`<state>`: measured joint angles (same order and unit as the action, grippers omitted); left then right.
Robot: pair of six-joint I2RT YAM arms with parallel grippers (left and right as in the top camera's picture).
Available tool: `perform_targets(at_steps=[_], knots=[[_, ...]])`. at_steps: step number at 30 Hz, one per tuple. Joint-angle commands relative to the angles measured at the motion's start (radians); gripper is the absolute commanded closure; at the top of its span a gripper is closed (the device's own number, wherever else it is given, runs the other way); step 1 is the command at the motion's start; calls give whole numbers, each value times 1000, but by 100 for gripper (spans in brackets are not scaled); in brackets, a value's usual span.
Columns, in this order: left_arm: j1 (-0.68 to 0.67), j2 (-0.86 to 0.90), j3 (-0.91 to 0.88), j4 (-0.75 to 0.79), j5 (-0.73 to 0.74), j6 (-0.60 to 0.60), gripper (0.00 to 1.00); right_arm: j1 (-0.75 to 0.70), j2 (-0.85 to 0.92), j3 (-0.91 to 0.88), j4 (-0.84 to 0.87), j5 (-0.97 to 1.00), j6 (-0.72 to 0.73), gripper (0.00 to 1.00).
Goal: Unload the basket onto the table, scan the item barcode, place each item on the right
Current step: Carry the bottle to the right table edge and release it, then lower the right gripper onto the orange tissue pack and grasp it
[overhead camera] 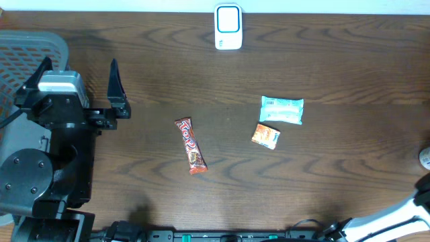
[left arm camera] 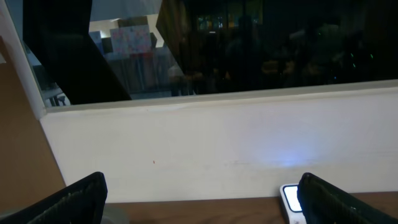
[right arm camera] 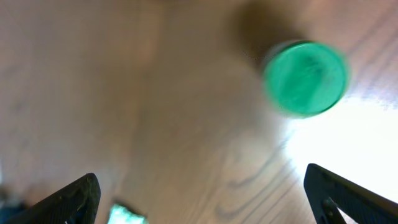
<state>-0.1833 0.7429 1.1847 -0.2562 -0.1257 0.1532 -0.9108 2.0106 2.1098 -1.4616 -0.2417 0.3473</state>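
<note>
The white barcode scanner (overhead camera: 228, 27) stands at the table's far edge, and its lit face (left arm camera: 291, 200) peeks out beside my left gripper's right finger. Three items lie mid-table: a red candy bar (overhead camera: 190, 144), a teal packet (overhead camera: 281, 110) and a small orange packet (overhead camera: 266, 136). My left gripper (overhead camera: 79, 62) is open and empty at the far left, pointing at the back wall (left arm camera: 202, 186). My right gripper (right arm camera: 200, 186) is open and empty above bare wood. A blurred teal packet (right arm camera: 127, 214) shows at that view's bottom edge.
A round green-topped thing (right arm camera: 305, 78), blurred, sits on the wood ahead of the right gripper. A small round object (overhead camera: 425, 158) lies at the table's right edge. The right arm's white link (overhead camera: 396, 218) crosses the bottom right corner. A grey basket (overhead camera: 30, 54) stands behind the left arm.
</note>
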Motion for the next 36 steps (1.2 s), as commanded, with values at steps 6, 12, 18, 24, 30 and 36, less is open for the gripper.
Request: perform_targets(at_steps=[6, 12, 18, 24, 30, 36], knots=[[5, -8, -4, 11, 3, -13, 2, 360, -214, 37, -148, -63, -19, 1], [5, -8, -4, 11, 3, -13, 2, 698, -181, -50, -235, -60, -69, 1], [5, -12, -4, 11, 2, -13, 2, 985, -165, -332, 32, 28, 200, 1], [5, -48, -4, 7, 2, -13, 2, 1140, -93, -562, 265, 34, 335, 1], [5, -97, -4, 4, 3, -13, 2, 1199, 31, -622, 277, 74, 382, 1], [5, -128, -4, 2, 2, -13, 2, 1230, 124, -633, 284, 100, 381, 1]])
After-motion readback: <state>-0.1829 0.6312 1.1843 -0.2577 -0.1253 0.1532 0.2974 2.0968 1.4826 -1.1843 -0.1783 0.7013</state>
